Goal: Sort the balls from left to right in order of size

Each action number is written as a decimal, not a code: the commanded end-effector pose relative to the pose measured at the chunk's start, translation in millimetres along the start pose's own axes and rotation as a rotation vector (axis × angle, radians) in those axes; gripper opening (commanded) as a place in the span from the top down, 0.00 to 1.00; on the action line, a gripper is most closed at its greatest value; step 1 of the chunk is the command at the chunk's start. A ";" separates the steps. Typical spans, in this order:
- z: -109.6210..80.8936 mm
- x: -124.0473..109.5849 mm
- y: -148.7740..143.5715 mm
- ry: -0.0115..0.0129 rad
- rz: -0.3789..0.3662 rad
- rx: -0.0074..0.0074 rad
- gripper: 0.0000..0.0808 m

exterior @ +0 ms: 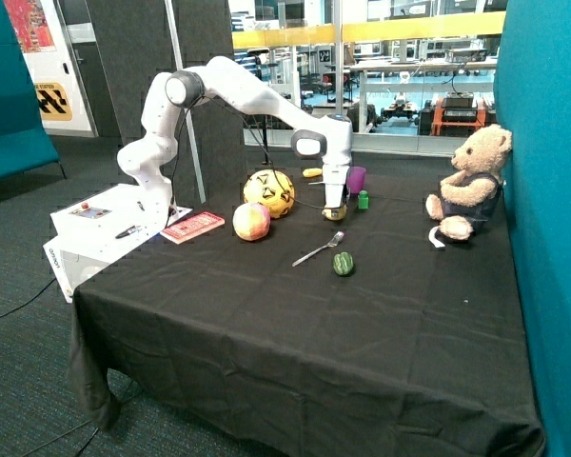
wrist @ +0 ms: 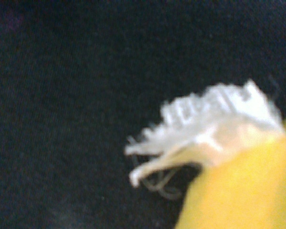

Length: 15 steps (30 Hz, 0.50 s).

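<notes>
Reaching: gripper [exterior: 335, 210] down at small plain yellow ball [exterior: 334, 213], right of large yellow black-marked ball [exterior: 268, 193]; grip unclear.
Pink-and-yellow ball [exterior: 251, 222]: nearer, left, unsorted.

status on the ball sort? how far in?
Done: nothing clearly sorted; the large yellow ball and pink-and-yellow ball sit together near the pink booklet. In hand: the gripper is down at the small yellow ball, grip unclear. Left: placing it in size order.
</notes>
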State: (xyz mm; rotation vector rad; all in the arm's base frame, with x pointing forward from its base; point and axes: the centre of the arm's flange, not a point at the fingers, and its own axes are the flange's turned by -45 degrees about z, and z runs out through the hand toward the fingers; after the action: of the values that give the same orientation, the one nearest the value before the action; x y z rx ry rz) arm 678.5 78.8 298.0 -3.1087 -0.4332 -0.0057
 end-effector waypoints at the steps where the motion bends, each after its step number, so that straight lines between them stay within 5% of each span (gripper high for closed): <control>1: 2.8 4.1 -0.3 -0.0040 0.002 -0.0023 0.98; 15: 5.6 1.1 10.0 -0.0039 0.013 -0.0024 1.00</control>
State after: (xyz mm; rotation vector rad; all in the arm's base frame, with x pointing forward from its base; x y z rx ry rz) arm 680.3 74.9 294.9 -3.1133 -0.4224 -0.0075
